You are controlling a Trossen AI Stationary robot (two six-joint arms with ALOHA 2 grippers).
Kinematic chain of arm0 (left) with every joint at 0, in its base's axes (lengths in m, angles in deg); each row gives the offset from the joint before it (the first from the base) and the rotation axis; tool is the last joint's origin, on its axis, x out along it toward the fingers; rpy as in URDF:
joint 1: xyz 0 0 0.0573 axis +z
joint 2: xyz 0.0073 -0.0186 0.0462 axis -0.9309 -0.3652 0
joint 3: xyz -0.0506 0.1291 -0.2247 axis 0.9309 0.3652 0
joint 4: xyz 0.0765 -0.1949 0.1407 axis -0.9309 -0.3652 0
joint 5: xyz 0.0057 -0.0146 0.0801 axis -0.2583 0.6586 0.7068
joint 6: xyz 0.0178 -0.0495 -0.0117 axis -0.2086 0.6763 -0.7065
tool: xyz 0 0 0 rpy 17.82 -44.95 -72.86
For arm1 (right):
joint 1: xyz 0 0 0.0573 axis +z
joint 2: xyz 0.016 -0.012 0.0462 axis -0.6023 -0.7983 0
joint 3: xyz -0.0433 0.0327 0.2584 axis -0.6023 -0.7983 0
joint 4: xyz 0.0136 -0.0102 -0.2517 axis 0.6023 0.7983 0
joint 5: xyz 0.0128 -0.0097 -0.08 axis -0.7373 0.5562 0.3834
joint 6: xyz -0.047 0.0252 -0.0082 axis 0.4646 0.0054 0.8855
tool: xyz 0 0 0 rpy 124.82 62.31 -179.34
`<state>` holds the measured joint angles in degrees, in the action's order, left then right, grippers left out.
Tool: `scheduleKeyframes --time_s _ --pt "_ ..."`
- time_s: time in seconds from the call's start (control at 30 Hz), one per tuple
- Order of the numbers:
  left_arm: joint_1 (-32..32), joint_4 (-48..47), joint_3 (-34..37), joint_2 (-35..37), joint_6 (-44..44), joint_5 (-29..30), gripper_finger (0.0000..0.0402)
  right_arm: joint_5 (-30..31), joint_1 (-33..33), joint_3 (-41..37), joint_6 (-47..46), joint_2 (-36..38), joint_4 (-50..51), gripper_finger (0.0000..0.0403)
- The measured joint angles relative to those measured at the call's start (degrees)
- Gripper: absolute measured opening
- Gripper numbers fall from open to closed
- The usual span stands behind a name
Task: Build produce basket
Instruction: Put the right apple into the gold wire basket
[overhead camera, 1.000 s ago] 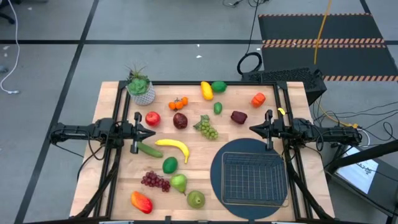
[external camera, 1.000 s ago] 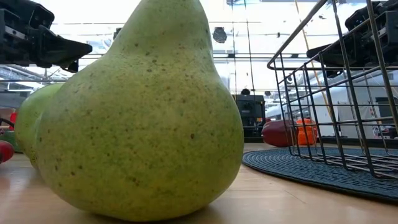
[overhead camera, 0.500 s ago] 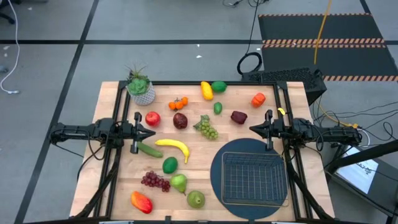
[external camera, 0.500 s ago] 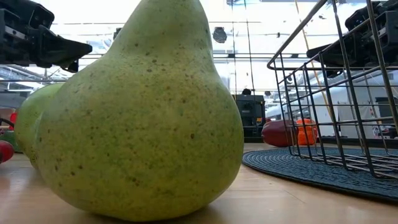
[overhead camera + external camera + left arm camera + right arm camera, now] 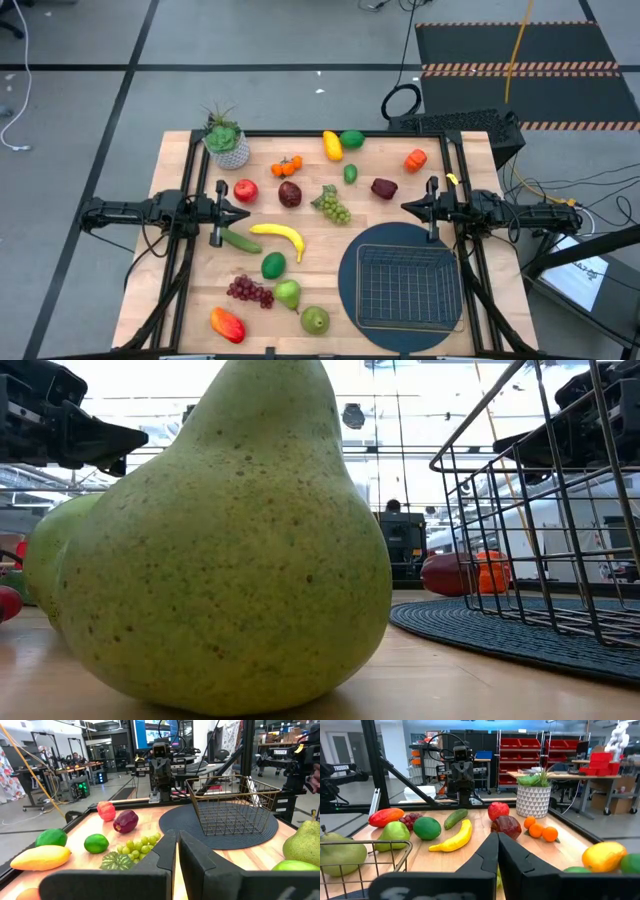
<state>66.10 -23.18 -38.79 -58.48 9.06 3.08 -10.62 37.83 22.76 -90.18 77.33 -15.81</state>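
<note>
Wire-mesh and empty, the basket (image 5: pixel 409 286) sits on a round dark mat (image 5: pixel 348 285) at the near right of the wooden worktop (image 5: pixel 190 300), its longer sides running across the table. Produce lies scattered to its left: a yellow banana (image 5: pixel 279 237) slanting from upper left to lower right, a cucumber (image 5: pixel 240 240) on a similar diagonal beside it, purple grapes (image 5: pixel 250 291), two green pears (image 5: pixel 288 294) near the front edge, and green grapes (image 5: pixel 333 207) mid-table. The left gripper (image 5: pixel 240 213) hovers at the left side by the cucumber, fingers pressed together; the right gripper (image 5: pixel 408 207) hangs just behind the mat, fingers likewise closed. From table height, one pear (image 5: pixel 230 550) fills most of the picture, standing stem-up, with the basket's wire wall (image 5: pixel 520 520) at right. The right wrist camera shows the potted plant (image 5: pixel 533 794) behind three small oranges (image 5: pixel 540 830).
</note>
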Motion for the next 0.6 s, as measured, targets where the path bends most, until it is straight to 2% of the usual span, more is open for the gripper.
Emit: scheduleKeyframes --time_s 0.27,0.4,0.6 --pt "0.0 -0.02 0.01 0.02 0.02 -0.01 0.0024 0.15 -0.01 3.3 -1.5 -4.4 0.92 0.0" --pt "0.0 0.0 0.02 0.0 -0.01 0.0 0.0024 0.14 0.0 8.83 -1.97 -9.06 0.14 0.0" --pt "0.0 0.0 -0.01 0.02 -0.01 0.0 0.0024 -0.07 0.02 20.31 -3.03 -19.12 4.6 0.0"
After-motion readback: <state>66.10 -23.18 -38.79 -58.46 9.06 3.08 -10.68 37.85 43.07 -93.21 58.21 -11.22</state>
